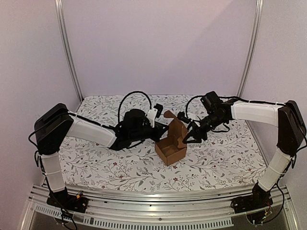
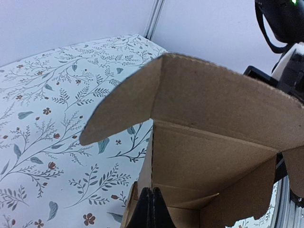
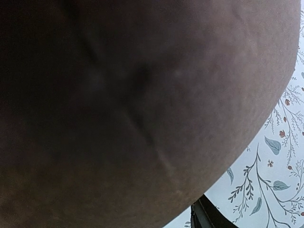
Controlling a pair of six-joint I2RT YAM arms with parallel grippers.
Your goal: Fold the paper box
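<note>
Paper box [image 1: 170, 149]: plain brown cardboard, partly erected, top open, standing on the table [image 1: 96, 158] w/ one corner toward the arm bases. The box's rear panel stands upright above the rim, w/ a rounded tab at its top. Left wrist view shows the box [image 2: 213, 156] interior from close in: rear wall, one horizontal crease, a round-ended flap projecting left, and a second flap hanging at right. Left fingers [image 1: 159, 128] meet the box at the left edge of its raised rear panel, above rim height. In the wrist view the left fingers [image 2: 145, 213] are clenched together at that panel edge. Right fingers [image 1: 188, 137] sit at the box's right side, against the raised side flap; whether released or grasping cannot be told. In the right wrist view, blurred cardboard [image 3: 118, 104] fills nearly the whole frame. Only one dark finger tip [image 3: 204, 216] shows below it, w/ a strip of table [image 3: 285, 156] to its right. Table cover: white, leaf-and-flower print, extending on all sides of the box. Left arm [image 1: 91, 132] enters from the box's left, right arm [image 1: 254, 112] from its right.
</note>
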